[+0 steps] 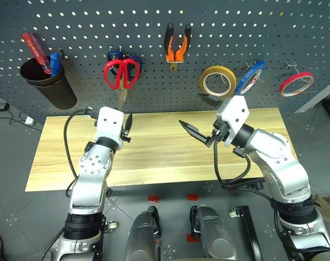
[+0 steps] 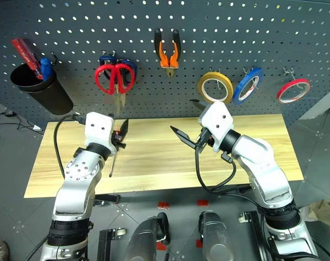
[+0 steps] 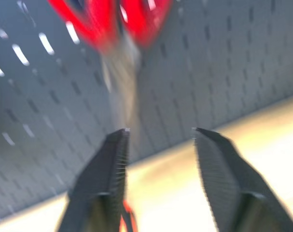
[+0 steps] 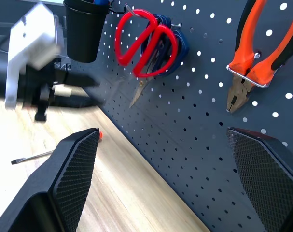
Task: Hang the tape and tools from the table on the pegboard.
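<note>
On the pegboard (image 1: 72, 22) hang the red-handled scissors (image 1: 121, 72), the orange-and-black pliers (image 1: 177, 46) and the red tape (image 1: 296, 84). The slim screwdriver (image 2: 113, 161) appears to lie on the table (image 1: 170, 157) right under my left gripper (image 1: 126, 129), its orange handle end tucked below the fingers. That gripper is open with nothing between its fingers (image 3: 115, 159) and points at the scissors (image 3: 112, 24). My right gripper (image 1: 200, 117) hovers wide open and empty over the table's middle, facing the board below the pliers (image 4: 255, 53).
A black cup (image 1: 50, 84) at the board's left holds a red-handled screwdriver (image 1: 35, 50). Blue-handled scissors (image 1: 114, 54) hang behind the red ones. A yellow roll (image 1: 217, 81) and a blue roll (image 1: 250, 78) hang left of the red tape.
</note>
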Available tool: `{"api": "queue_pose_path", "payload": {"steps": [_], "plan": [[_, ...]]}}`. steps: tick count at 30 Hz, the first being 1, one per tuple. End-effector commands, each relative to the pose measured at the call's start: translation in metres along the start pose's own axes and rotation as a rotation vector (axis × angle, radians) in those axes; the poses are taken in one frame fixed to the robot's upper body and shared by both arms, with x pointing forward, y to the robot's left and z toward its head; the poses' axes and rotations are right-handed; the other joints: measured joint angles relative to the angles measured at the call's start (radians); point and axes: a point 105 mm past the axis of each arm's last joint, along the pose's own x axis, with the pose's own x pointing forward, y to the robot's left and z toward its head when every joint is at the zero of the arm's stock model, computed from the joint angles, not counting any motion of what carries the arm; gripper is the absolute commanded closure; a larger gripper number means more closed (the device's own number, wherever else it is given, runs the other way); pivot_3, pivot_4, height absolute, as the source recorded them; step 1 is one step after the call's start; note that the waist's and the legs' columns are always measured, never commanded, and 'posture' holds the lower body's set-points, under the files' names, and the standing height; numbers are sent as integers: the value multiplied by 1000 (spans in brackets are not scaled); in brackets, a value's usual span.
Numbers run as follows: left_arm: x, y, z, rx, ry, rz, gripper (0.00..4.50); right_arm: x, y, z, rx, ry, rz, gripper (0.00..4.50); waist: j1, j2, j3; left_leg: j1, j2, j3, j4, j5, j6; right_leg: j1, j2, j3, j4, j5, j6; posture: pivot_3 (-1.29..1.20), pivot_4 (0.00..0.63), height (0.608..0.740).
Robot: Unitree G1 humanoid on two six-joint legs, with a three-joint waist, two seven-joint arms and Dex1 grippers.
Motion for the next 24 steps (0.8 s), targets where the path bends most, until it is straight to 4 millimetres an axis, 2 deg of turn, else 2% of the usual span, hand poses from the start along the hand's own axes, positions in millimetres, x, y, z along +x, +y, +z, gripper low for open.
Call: {"api": "queue_pose_path", "payload": {"steps": [1, 3, 6, 8, 13, 16, 20, 24], "plan": [[-11, -9, -24, -91, 103, -51, 1028, 0, 5, -10, -32, 84, -23, 0, 0, 0, 0, 0, 0, 0, 0, 0, 0, 0, 0, 0, 0, 0, 0, -260, 335, 740], [-19, -6, -42, -141, 187, -61, 466, 3, 10, -15, 5, 127, -36, 0, 0, 0, 0, 0, 0, 0, 1, 0, 0, 0, 0, 0, 1, 0, 0, -264, 344, 740], [-26, 11, -57, -200, 263, -19, 466, 7, 19, -21, 107, 202, -56, 0, 0, 0, 0, 0, 1, -1, 2, 0, 0, 0, 0, 0, 2, 0, 0, -260, 354, 740], [-28, 32, -67, -234, 316, 24, 466, 12, 31, -19, 171, 221, -28, 0, 0, 1, 0, 0, 1, -1, 2, 0, 0, 0, 0, 0, 2, 0, 0, -244, 364, 740], [-15, 68, -76, -276, 379, 80, 466, 23, 45, -11, 221, 257, 42, 0, 3, 1, 2, 0, 0, -1, 2, 0, 0, 0, 0, 0, 2, 0, -1, -213, 386, 740], [-4, 73, -84, -327, 435, 42, 466, 30, 48, -6, 221, 261, 77, 0, 8, 0, 10, 0, 0, -1, 2, 0, 0, 0, 0, -1, 2, 0, -1, -202, 402, 740], [20, 69, -88, -379, 477, -33, 466, 40, 51, 0, 208, 247, 103, 0, 10, -1, 25, 0, 0, -1, 2, 0, 0, -1, 0, 0, 1, 0, -1, -196, 415, 740], [34, 69, -96, -372, 520, -57, 466, 46, 57, 6, 197, 229, 131, 0, 8, -7, 35, 0, 0, 1, 1, 0, 0, -2, 0, 0, 1, 0, -1, -213, 420, 740]]}}
